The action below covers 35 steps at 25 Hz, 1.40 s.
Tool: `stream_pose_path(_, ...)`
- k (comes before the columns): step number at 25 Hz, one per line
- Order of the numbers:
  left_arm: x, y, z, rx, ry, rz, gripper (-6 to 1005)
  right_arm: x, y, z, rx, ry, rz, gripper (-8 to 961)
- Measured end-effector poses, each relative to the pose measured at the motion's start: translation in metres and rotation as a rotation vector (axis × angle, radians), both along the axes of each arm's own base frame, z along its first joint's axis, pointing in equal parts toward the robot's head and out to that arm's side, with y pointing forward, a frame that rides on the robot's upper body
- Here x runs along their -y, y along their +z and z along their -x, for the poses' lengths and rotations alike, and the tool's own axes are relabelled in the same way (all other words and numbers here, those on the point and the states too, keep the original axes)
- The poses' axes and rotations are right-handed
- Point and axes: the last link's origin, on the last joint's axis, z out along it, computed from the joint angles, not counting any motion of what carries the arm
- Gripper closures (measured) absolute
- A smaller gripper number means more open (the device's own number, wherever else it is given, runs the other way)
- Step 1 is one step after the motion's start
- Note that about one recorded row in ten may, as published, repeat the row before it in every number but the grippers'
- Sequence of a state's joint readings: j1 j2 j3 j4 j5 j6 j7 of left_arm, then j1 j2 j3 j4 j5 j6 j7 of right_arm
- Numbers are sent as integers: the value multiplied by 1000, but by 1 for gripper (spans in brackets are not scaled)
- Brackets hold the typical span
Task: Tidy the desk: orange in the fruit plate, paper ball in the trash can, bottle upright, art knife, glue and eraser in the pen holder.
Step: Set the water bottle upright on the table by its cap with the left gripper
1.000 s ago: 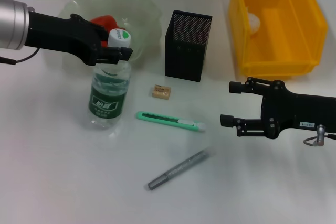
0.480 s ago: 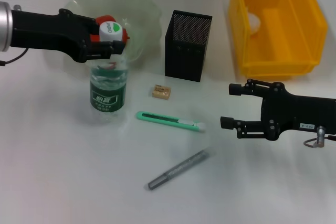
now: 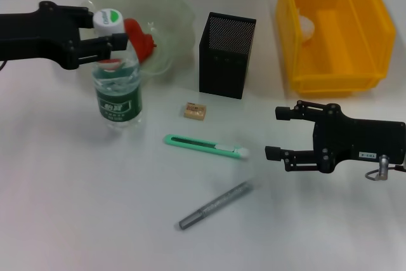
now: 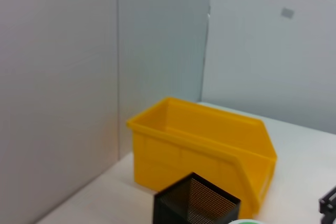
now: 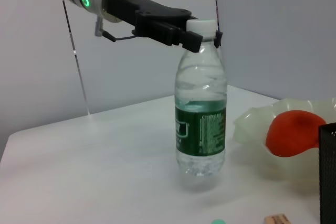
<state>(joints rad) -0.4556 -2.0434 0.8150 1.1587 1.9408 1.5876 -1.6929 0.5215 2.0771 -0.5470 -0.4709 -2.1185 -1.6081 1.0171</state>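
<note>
At the head view's upper left, the left gripper [image 3: 108,35] is clamped on the neck of the clear green-labelled plastic water bottle [image 3: 116,87], standing upright. At lower right, the right gripper [image 3: 277,132] hovers, fingers apart.

White characters on the green label of the bottle [image 3: 117,87] held at the cap by the left end effector [image 3: 108,42], too small to read. Small white sticker on the right end effector [image 3: 279,132], likewise illegible.
</note>
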Motion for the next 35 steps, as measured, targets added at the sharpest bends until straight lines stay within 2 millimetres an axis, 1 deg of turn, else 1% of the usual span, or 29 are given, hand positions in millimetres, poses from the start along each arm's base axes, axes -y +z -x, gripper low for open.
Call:
stream_pose_path(3,3,0,9,29,3,-33,553,0,0,0,1,1,1,126)
stream_pose_path(4,3,0,9,29,3,-33,553,0,0,0,1,1,1,126)
stream_pose_path(5,5,-2,16,58,8,-42,553,0,-1,0,4,5,7,126)
stream_pose_path(6,5,-2,16,58,8,-42,552,0,-1,0,4,5,7,126)
stream_pose_path(15,15,-8,48,200,13,-132,550,0,-2,1,8,11,13,127)
stream_pose_path(20,20,-14,55,200,-7,-149,549,0,-2,1,8,11,13,127)
stream_pose_path(24,21,-15,57,199,-9,-161,548,0,-2,1,8,11,13,127)
stream_pose_path(35,25,-22,73,237,24,-256,545,1,-2,1,10,15,10,127)
